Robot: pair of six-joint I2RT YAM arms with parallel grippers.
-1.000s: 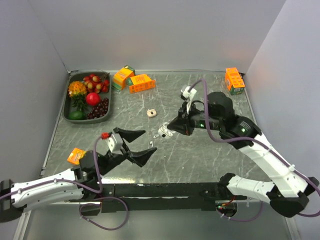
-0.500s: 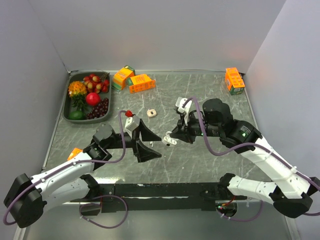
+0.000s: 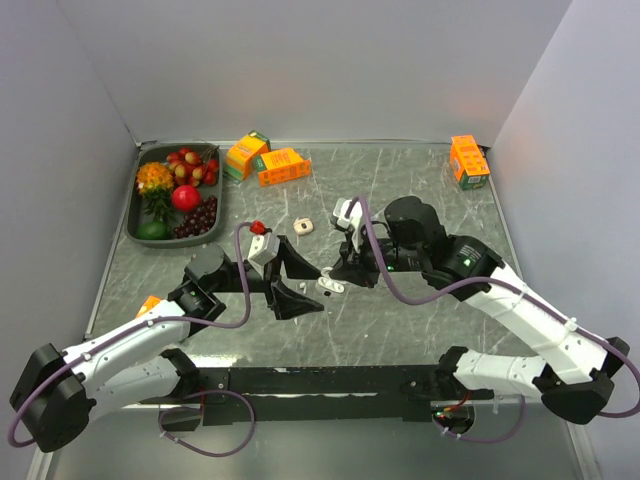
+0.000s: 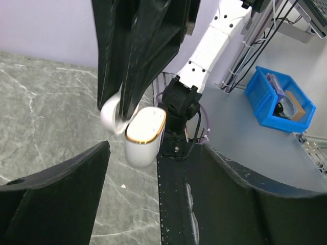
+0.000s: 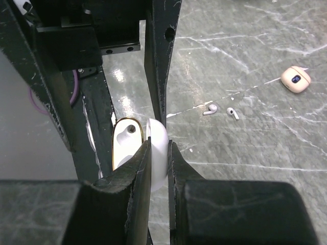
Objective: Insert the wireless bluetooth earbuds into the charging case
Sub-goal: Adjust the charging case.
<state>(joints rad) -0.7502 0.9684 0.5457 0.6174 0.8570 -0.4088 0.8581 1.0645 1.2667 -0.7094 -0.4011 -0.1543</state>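
One case point(image 3: 331, 286) moved down, left tool point(image 3: 318, 291) nearer

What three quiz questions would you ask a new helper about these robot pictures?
1. True or false: the left claw is shut.
2. What does the right claw hold? A) the case B) an orange box C) a grape
3. How many loose earbuds show in the right wrist view?

Key: 1 false, it is open. 2 A. 3 two.
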